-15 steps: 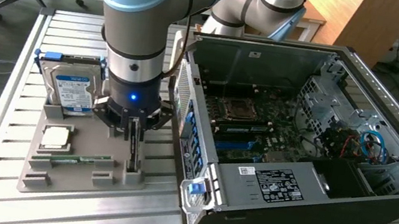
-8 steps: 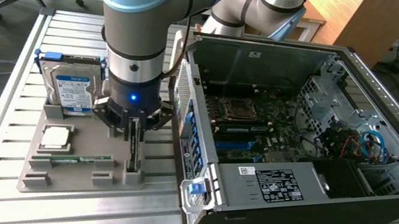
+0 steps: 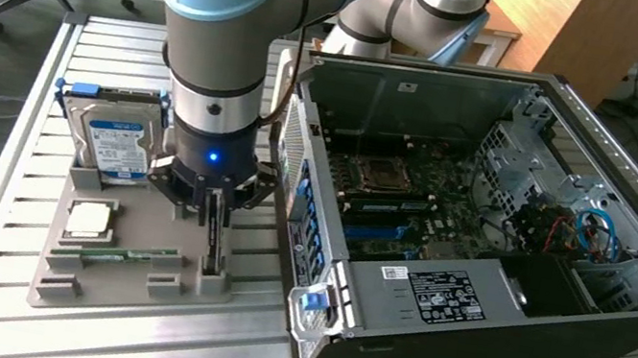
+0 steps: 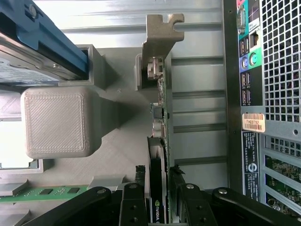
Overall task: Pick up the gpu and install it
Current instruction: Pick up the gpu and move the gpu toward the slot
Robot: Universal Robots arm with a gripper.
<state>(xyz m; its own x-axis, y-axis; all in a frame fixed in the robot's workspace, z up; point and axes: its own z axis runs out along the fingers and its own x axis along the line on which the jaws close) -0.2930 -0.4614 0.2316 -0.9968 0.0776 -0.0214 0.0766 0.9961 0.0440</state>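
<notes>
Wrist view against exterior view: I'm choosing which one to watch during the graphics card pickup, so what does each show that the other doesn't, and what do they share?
Wrist view: the card's silver end bracket up close, and the computer's back panel face-on with a barcode sticker. Exterior view: the arm, the open computer's motherboard, and a processor chip on the grey holder. Both: the graphics card standing on edge in that holder, the end effector down at it, the hard drive and the memory stick.

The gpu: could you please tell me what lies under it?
The gpu stands on edge in the grey holder tray, which lies on the table. Its lower edge is hidden in the slot.
</notes>
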